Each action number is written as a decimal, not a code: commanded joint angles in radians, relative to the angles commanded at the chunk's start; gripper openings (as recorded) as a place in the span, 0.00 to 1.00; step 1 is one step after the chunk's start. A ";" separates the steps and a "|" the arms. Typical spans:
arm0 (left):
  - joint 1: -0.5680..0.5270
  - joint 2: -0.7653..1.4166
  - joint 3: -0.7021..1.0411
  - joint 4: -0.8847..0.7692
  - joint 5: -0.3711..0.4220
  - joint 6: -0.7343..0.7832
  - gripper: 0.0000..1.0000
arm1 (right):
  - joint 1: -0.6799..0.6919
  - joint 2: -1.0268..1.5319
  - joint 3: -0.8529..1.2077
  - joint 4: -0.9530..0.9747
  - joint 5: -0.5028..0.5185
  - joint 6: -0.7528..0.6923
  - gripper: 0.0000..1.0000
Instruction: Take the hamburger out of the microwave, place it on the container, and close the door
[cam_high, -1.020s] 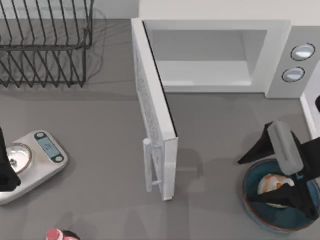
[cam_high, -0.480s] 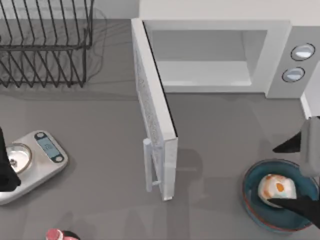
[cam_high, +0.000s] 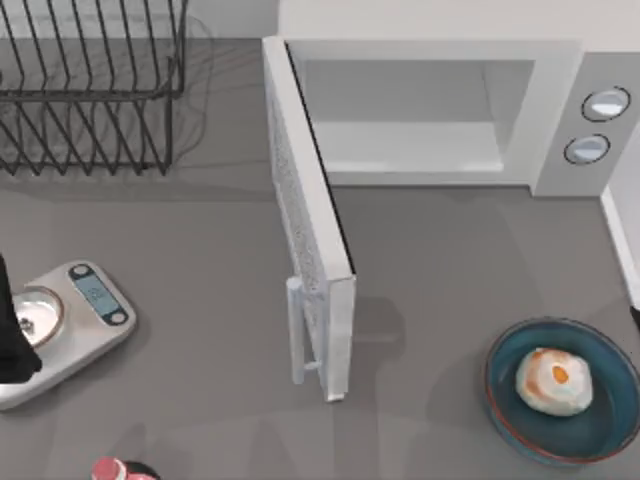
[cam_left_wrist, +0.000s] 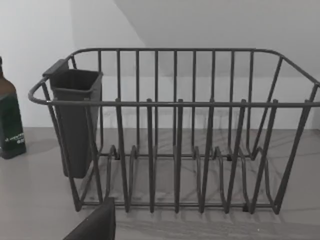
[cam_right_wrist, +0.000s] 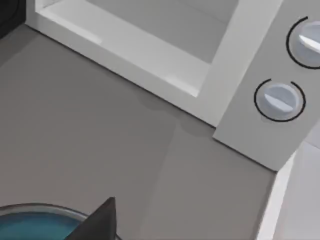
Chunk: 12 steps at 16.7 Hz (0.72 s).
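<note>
Hamburger (cam_high: 555, 382) noted at lower right of the top view, resting inside the container (cam_high: 510, 410), slightly toward its upper side, nothing touching it. Microwave (cam_high: 560, 120) at upper centre to upper right, cavity bare.

Door (cam_high: 312, 240) stands wide open. Its long axis runs from the hinge at upper centre down to the free end at lower centre, nearly square to the oven front. Handle (cam_high: 297, 330) is carried on the face turned toward frame left, near the free end.

Closing is judged the step in hand. The free end must be swept toward frame right and up against the oven front, so a push is wanted on the handle-side face. Left arm (cam_high: 8, 335) is parked at the left edge beside the scale (cam_high: 85, 310), on that side of the door, though well apart from it. Right gripper (cam_right_wrist: 98, 223) hangs at the far right, above the container rim and on the inner side of the door. Spread of either gripper cannot be told.

Against the picture a second ago: the right gripper was then over the container, straddling the hamburger. Half a second ago it was drawn partly toward the right edge. Now it is withdrawn. Hamburger, container and door are unchanged in place.
</note>
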 joint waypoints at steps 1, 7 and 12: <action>0.000 0.000 0.000 0.000 0.000 0.000 1.00 | -0.007 -0.088 -0.037 0.024 0.057 0.077 1.00; 0.000 0.000 0.000 0.000 0.000 0.000 1.00 | -0.032 -0.387 -0.174 0.109 0.297 0.372 1.00; 0.000 0.000 0.000 0.000 0.000 0.000 1.00 | -0.033 -0.403 -0.182 0.114 0.313 0.391 1.00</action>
